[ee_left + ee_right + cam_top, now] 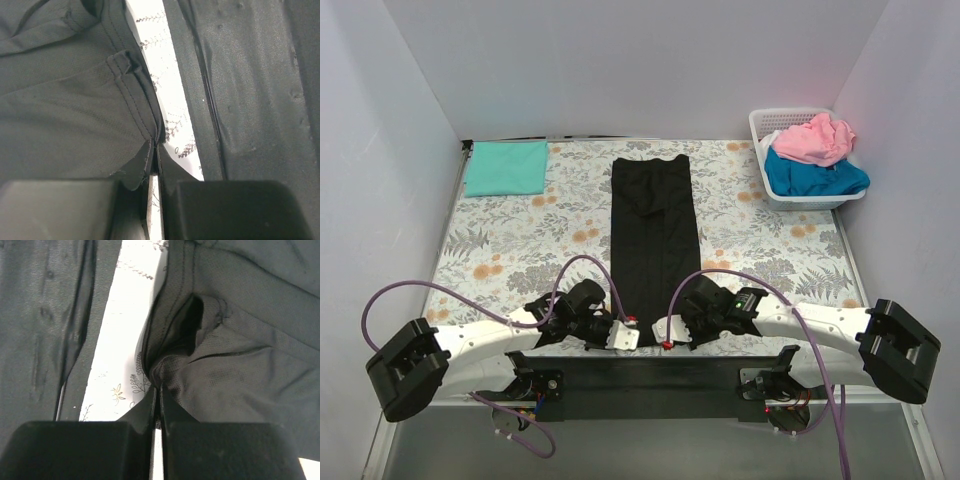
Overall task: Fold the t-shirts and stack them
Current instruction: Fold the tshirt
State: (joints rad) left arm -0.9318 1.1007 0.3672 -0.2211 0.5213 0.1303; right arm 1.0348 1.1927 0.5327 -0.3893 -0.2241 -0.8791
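**Black t-shirt (655, 225): near hem pinched at both corners**

We record it as a long narrow strip, folded lengthwise, lying down the middle of the flowered table cloth (760, 240).
- Left gripper (156, 165): jaws closed tight on the hem's near left corner.
- Right gripper (159, 395): jaws closed tight on the near right corner.
- Mint-green t-shirt (506, 167): folded flat at the table's far left corner.
- Pink t-shirt (812, 139): heaped on the blue t-shirt (815, 178), both in the white basket (775, 118), far right.
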